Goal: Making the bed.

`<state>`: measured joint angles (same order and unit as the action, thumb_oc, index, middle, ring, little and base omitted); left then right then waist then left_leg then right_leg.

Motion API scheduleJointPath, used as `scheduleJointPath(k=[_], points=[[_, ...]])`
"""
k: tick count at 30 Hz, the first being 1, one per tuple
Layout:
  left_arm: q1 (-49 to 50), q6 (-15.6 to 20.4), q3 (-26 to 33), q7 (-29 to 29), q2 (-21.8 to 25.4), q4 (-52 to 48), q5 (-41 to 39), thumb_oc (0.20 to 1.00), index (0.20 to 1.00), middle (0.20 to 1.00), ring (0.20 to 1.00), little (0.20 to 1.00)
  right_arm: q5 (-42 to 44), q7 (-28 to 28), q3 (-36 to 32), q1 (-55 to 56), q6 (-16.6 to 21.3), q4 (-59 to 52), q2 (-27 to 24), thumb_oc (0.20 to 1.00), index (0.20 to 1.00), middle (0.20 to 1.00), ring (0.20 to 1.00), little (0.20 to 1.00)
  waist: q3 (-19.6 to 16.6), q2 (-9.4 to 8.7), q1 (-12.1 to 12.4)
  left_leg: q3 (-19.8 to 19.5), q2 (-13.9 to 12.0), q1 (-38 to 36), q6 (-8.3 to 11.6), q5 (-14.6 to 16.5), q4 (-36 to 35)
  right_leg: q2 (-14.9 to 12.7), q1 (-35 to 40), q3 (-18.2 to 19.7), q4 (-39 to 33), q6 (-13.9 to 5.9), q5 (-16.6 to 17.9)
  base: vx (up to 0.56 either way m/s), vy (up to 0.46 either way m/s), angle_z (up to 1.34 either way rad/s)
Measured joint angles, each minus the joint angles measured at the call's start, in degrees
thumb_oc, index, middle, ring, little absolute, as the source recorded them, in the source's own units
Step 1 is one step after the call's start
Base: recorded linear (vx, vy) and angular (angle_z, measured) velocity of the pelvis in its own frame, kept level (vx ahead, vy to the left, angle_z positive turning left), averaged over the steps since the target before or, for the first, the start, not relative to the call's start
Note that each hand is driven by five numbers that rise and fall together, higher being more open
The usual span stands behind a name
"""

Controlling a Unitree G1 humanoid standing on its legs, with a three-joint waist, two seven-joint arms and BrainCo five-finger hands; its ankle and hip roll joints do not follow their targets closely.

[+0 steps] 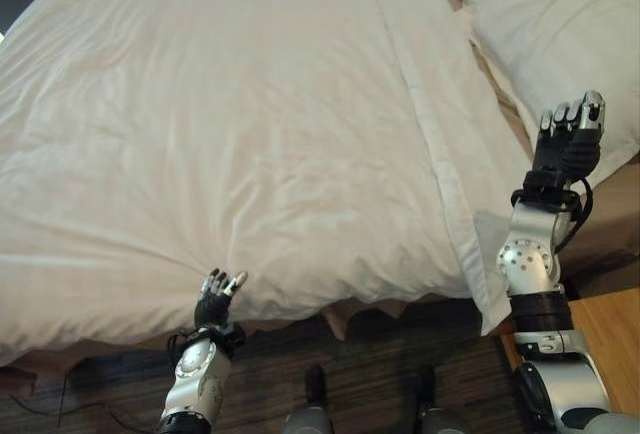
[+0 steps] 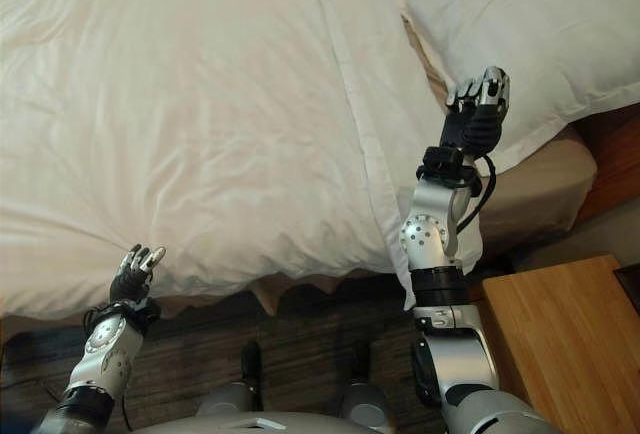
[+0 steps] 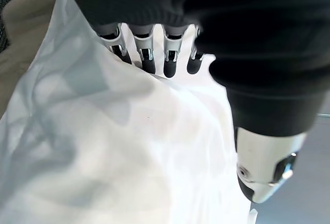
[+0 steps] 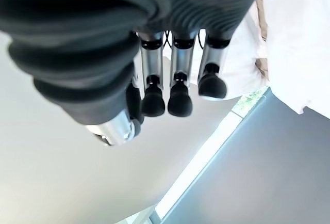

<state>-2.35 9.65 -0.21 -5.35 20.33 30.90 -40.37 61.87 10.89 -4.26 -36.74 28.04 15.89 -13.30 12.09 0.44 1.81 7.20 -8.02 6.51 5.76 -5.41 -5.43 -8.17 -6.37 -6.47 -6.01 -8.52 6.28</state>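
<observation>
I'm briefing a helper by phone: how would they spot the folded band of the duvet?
Start at the white duvet covering the bed. Toward the pillow end, a flat strip runs across it from edge to edge. Unlike the puffy, wrinkled duvet, it is smooth and bounded by straight seams.

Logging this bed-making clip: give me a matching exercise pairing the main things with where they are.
Things:
1. left hand
2. right hand
3. pillow
4. wooden table

Places:
A. raised above the duvet's folded edge, next to the pillow
B. at the head of the bed, on the robot's right
C. fingers on the duvet's near edge
D. on the floor beside the bed, by the right arm

Pairs: 1-C, 2-A, 3-B, 4-D
</observation>
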Motion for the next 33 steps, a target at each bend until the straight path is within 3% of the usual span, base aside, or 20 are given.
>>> scheduleJointPath(k=[3, 5, 10, 15, 17, 23, 24, 25, 26, 27, 29, 30, 31, 32, 33], points=[[-1.4, 0.5, -0.1, 2.1, 0.2, -1.0, -0.2, 1.000, 1.000, 1.000, 1.000, 1.000, 3.0, -0.7, 0.0, -3.6, -0.7, 10.2, -2.8, 0.200, 0.200, 0.200, 0.200, 0.200, 2.6, 1.69, 0.4, -0.2, 0.2, 2.2, 0.02, -0.9, 0.1, -0.1, -2.0, -0.1, 0.1, 0.12, 0.6, -0.10, -0.031, 0.04], [-2.2, 1.4, -0.1, 3.4, 0.0, -1.0, -1.9, 1.000, 1.000, 1.000, 1.000, 1.000, 3.9, -1.1, -0.7, -3.3, -4.0, 17.8, -4.7, 0.200, 0.200, 0.200, 0.200, 0.200, 4.7, 3.10, 0.6, -0.2, 0.1, 2.9, 0.02, -1.1, 0.1, -0.1, -2.6, -0.2, 0.2, 0.19, 0.9, -0.09, -0.048, 0.01], [-2.5, 2.2, 2.0, 4.2, -0.2, 0.3, -3.7, 1.000, 1.000, 1.000, 1.000, 1.000, 4.1, -4.8, -4.3, 4.1, -7.3, 24.4, -1.9, 0.200, 0.200, 0.200, 0.200, 0.200, 8.5, 5.87, -0.4, 0.4, -0.7, 3.3, 0.19, -1.1, 0.1, 0.6, -3.5, 0.0, 0.3, 0.88, 1.4, -0.07, -0.026, -0.06], [-3.2, 2.2, 5.9, 4.4, -0.3, 2.9, -6.6, 1.000, 1.000, 1.000, 1.000, 1.000, 4.7, -8.0, -6.5, 8.4, -8.9, 25.0, 0.6, 0.200, 0.200, 0.200, 0.200, 0.200, 9.0, 5.38, -1.5, 1.3, -1.7, 3.0, 0.74, -1.1, 0.1, 1.5, -3.4, 0.0, 0.2, 0.94, 1.3, 0.00, 0.008, -0.05], [-3.1, 2.2, 7.3, 4.3, -0.8, 2.6, -8.8, 1.000, 1.000, 1.000, 1.000, 1.000, 6.1, -9.0, -7.9, 15.1, -10.8, 25.6, 2.3, 0.200, 0.200, 0.200, 0.200, 0.200, 9.4, 4.61, -2.0, 1.5, -1.7, 2.1, 0.95, -1.0, 0.1, 1.8, -2.7, 0.6, 0.2, 1.21, 1.0, -0.06, 0.061, -0.05], [-2.4, 2.2, 8.2, 4.1, -1.4, 7.9, -9.3, 1.000, 1.000, 1.000, 1.000, 1.000, 7.4, -7.0, -16.0, 29.9, -17.7, 36.9, 0.7, 0.200, 0.200, 0.200, 0.200, 0.200, 9.6, 3.39, -7.0, 2.9, -0.3, -1.7, 0.66, 0.2, 2.2, 0.4, 2.2, 0.3, 0.3, 1.05, -0.3, -0.11, 0.044, 0.03], [-2.7, 2.2, 8.2, 4.1, -1.5, 7.9, -9.3, 1.000, 1.000, 1.000, 1.000, 1.000, 6.5, -6.6, -17.0, 30.7, -17.9, 37.1, 0.1, 0.294, 0.294, 0.294, 0.294, 0.294, 9.9, 2.61, -8.2, 3.1, -0.3, -1.7, 0.99, 1.0, 3.2, -0.1, 2.8, 0.1, 0.2, 1.29, -0.2, -0.04, 0.124, 0.12], [-3.0, 2.2, 8.1, 4.0, -1.0, 8.2, -9.3, 1.000, 1.000, 1.000, 1.000, 1.000, 4.1, -6.2, -17.5, 31.9, -19.1, 37.0, -1.2, 0.479, 0.479, 0.479, 0.479, 0.479, 10.1, 1.72, -9.3, 3.5, -0.2, -2.1, 0.76, 2.6, 4.8, -1.6, 3.6, -0.4, -0.1, 1.74, 0.5, -0.06, 0.152, 0.18], [-2.3, 1.9, 8.0, 4.0, -1.5, 8.3, -9.1, 1.000, 1.000, 1.000, 1.000, 1.000, 1.9, -6.2, -16.9, 32.0, -19.7, 36.5, -2.6, 1.000, 1.000, 1.000, 1.000, 1.000, 9.9, 1.42, -10.3, 5.9, 0.2, -2.3, -0.66, 3.7, 7.9, -1.9, 4.9, -0.7, 0.3, 0.97, 0.0, -0.18, 0.145, 0.15], [-2.0, 1.1, 7.7, 3.9, -2.4, 8.3, -8.6, 1.000, 1.000, 1.000, 1.000, 1.000, -2.0, -6.1, -15.6, 33.8, -20.4, 35.0, -4.5, 1.000, 1.000, 1.000, 1.000, 1.000, 9.2, 0.44, -12.1, 6.9, 1.0, -3.1, -0.65, 6.5, 10.7, -3.7, 5.7, -0.8, 0.0, 1.05, 0.4, -0.18, 0.141, 0.10], [-1.4, 0.9, 7.3, 3.8, -2.7, 8.3, -8.2, 1.000, 1.000, 1.000, 1.000, 1.000, -7.5, -6.1, -14.1, 35.7, -21.4, 31.3, -6.0, 1.000, 1.000, 1.000, 1.000, 1.000, 7.9, -0.39, -12.5, 7.4, 1.5, -2.6, -1.79, 7.5, 10.5, -4.1, 6.5, -0.1, 0.3, -0.16, -0.4, -0.23, 0.173, 0.03], [-1.5, 0.9, 6.9, 3.9, -2.4, 8.1, -8.1, 1.000, 1.000, 1.000, 1.000, 1.000, -10.2, -5.7, -13.4, 37.3, -22.2, 29.5, -4.9, 1.000, 1.000, 1.000, 1.000, 1.000, 6.2, -2.12, -12.6, 8.4, 2.7, -2.8, -1.80, 7.4, 9.4, -5.0, 5.4, 0.2, 0.0, 0.34, -1.4, -0.23, 0.161, 0.25], [-2.1, 0.9, 6.6, 3.8, -1.8, 7.6, -6.9, 1.000, 1.000, 1.000, 1.000, 1.000, -12.8, -4.9, -13.0, 39.6, -22.4, 24.0, -2.8, 1.000, 1.000, 1.000, 1.000, 1.000, 5.7, -3.81, -13.1, 8.4, 3.3, -1.7, -2.64, 8.0, 13.5, -6.2, 5.5, 0.1, 0.4, -0.11, -0.9, -0.09, 0.031, 0.33], [-2.3, 0.9, 6.6, 3.8, -1.8, 7.5, -5.5, 1.000, 1.000, 1.000, 1.000, 1.000, -13.7, -4.9, -13.2, 40.5, -22.1, 21.3, -1.5, 1.000, 1.000, 1.000, 1.000, 1.000, 5.7, -4.17, -13.2, 7.7, 2.8, -1.4, -3.72, 10.3, 16.6, -5.5, 5.4, 0.1, 1.2, -0.19, -0.9, -0.13, 0.056, 0.28], [-1.8, 0.9, 6.1, 3.8, -1.2, 7.2, -3.5, 1.000, 1.000, 1.000, 1.000, 1.000, -14.4, -5.0, -11.9, 40.6, -21.7, 19.9, 1.2, 1.000, 1.000, 1.000, 1.000, 1.000, 4.3, -6.10, -13.1, 7.7, 2.9, -2.2, -3.78, 10.8, 15.4, -5.6, 5.0, 1.5, 3.1, -0.52, -1.2, -0.08, 0.047, 0.12]])
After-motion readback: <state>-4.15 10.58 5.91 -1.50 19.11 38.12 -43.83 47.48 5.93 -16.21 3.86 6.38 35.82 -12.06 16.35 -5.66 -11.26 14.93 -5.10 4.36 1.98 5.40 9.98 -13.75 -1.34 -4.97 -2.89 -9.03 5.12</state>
